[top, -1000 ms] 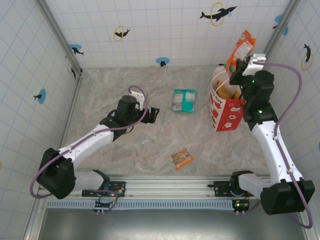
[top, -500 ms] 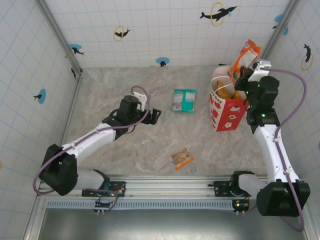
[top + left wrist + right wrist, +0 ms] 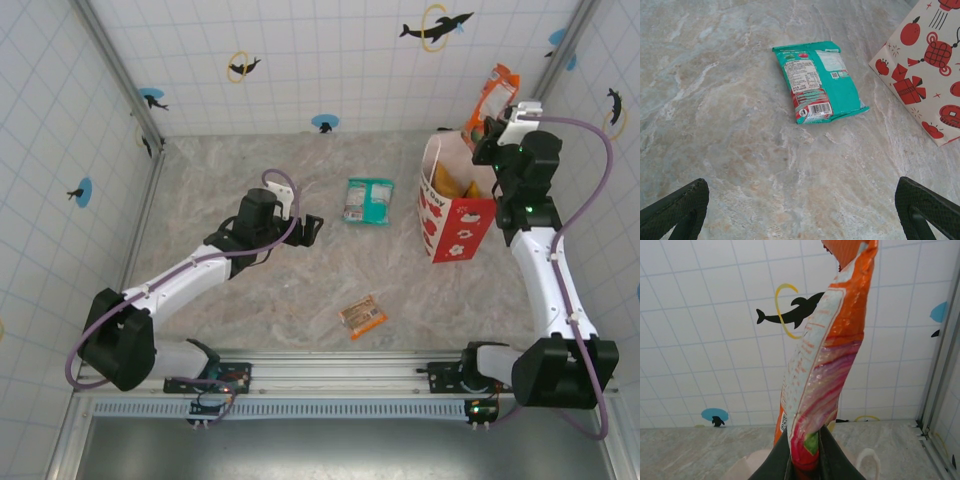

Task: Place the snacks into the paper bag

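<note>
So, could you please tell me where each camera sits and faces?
Top external: above, behind the robot, looking down; both arms, left claw, right claw show.
Left wrist: low, facing a flat teal foil packet; open fingers at bottom corners.
Right wrist: raised, facing the tiled wall; fingers pinch an orange glossy packet.
Shared: teal packet, top and left wrist.

Our marbled table
On it we see a teal packet, a small orange-brown bar, and the upright paper bag.

The left arm and right arm share one build — white link shells, black joint housings. A purple cable loops along each.
</note>
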